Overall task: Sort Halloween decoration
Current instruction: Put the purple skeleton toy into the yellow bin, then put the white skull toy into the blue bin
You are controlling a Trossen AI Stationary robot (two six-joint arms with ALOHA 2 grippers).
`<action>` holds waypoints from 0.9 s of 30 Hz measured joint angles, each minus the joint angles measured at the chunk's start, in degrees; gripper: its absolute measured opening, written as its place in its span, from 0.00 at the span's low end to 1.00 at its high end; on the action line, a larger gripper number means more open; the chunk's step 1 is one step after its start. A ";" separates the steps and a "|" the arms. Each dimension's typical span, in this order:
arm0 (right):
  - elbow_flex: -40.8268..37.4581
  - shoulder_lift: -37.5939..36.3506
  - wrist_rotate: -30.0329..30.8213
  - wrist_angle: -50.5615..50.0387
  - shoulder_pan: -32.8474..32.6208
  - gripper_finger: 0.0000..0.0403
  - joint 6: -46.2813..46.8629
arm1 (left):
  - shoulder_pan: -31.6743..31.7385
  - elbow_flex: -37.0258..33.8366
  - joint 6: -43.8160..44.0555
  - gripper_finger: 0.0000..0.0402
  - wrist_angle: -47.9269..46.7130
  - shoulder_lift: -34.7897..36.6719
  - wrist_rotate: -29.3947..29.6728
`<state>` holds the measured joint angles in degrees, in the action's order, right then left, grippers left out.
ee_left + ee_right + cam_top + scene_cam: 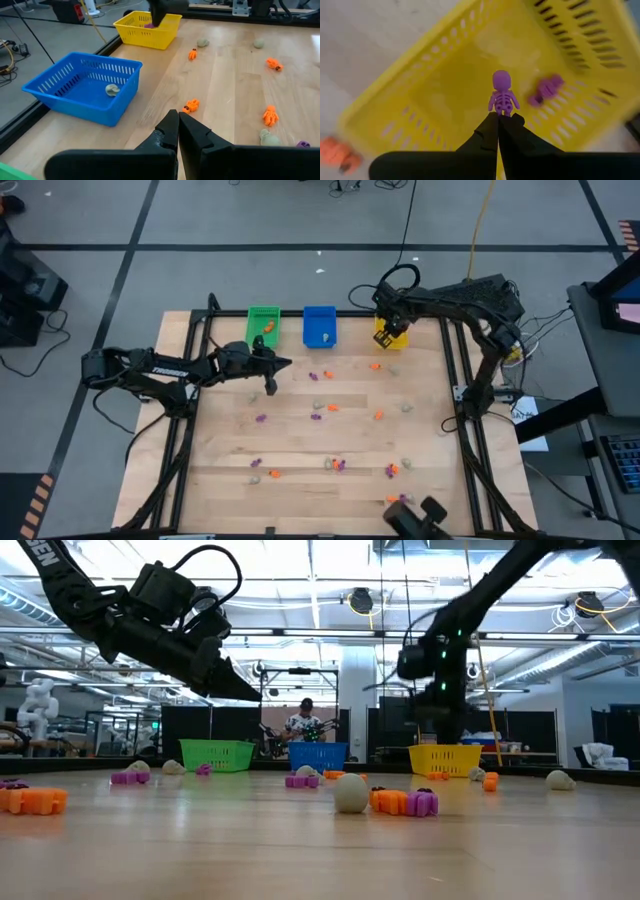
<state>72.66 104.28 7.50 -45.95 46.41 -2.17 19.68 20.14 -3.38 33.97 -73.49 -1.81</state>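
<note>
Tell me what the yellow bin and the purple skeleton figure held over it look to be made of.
Yellow slotted bin: looks like moulded plastic, slightly glossy; the sign is its thin walls with regular slots and a soft sheen. Small purple skeleton figure, pinched by its legs in the right tool: probably soft plastic or rubber, matte, one colour throughout with moulded ribs; how hard it is cannot be told.

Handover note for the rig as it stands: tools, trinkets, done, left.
Right tool: shut on a purple skeleton trinket, held over the yellow bin; not yet dropped.
Left tool: shut, empty, above the table near the blue bin.
Done: one purple piece lies in the yellow bin, one pale piece in the blue bin, an orange one in the green bin.
Left: many orange, purple and pale trinkets lie scattered on the table.
</note>
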 joint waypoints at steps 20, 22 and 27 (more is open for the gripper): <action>0.00 -8.84 0.12 -6.10 -2.89 0.38 0.73 | 0.00 0.00 -0.02 0.03 -0.25 0.00 -0.99; 0.00 -12.27 0.12 -8.89 -4.76 0.38 2.35 | 0.00 0.00 0.00 0.03 -0.59 0.00 -1.04; -1.21 -19.96 -0.15 -13.37 -13.50 0.28 8.24 | 0.00 0.00 0.00 0.03 -0.78 0.00 -1.04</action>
<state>71.45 84.32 7.35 -59.31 32.91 6.06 19.68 20.14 -3.38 33.19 -73.49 -2.85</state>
